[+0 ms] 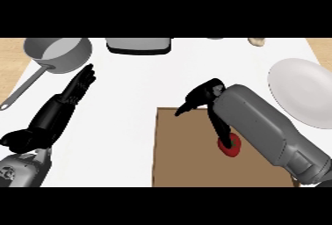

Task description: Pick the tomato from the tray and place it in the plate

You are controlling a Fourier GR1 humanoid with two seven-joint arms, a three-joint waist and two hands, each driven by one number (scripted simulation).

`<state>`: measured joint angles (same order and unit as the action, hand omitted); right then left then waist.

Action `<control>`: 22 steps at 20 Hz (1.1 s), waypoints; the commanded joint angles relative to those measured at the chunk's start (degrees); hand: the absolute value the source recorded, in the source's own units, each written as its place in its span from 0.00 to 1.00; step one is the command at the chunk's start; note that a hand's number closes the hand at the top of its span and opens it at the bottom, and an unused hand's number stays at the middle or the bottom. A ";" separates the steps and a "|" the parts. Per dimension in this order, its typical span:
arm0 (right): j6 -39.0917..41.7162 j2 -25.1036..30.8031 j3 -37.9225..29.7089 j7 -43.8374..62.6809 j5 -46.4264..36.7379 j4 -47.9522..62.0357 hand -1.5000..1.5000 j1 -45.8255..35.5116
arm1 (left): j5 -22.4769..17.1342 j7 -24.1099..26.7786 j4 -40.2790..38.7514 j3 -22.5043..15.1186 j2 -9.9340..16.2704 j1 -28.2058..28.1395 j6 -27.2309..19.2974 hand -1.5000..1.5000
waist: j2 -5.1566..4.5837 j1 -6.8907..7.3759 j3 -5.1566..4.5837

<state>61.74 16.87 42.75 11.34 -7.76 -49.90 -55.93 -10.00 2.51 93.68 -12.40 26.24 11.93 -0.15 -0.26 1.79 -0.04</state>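
While the tomato (230, 146) sits on the brown tray (185, 154), at about four o'clock from the view's centre, the right hand (207, 99) is bent over it, and one finger or thumb runs down to touch the red fruit; the forearm hides much of the rest, so whether the fingers are curled round the tomato I cannot tell. From the hand's knuckles the tomato lies toward five o'clock, down and slightly right, close under the wrist. It looks roundish, with no long axis to speak of. The right hand is by far the nearer; the left hand (76, 90) rests open at nine o'clock, fingers straight and pointing up, well apart from the tray. The plate (301, 92) lies at three o'clock, just beyond the tray's right side, so the carry would go up and right from the tomato. Counted: one tomato, one tray, one plate, one pot (55, 52) at eleven o'clock, and one dark box (139, 45) at twelve.
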 commanded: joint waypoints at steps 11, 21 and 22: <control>7.61 -6.25 2.53 -1.07 -6.98 19.12 0.00 -12.46 | 0.67 -0.05 -0.81 2.66 -0.74 0.09 2.69 0.50 | -0.41 0.30 0.04; 9.40 -6.46 3.63 -7.43 -9.80 22.08 0.00 -11.92 | 4.33 -1.27 0.41 1.51 -3.49 0.80 1.90 0.50 | -0.37 -0.20 0.06; 8.02 -7.48 4.45 -8.04 -10.51 23.13 0.00 -10.82 | 2.22 -1.45 1.29 2.66 -2.68 0.07 3.59 0.50 | -0.46 0.23 0.07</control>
<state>65.01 9.87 45.96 8.63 -16.15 -28.86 -66.90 -7.66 1.53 94.61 -10.05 24.05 11.57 2.73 -0.59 1.74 0.01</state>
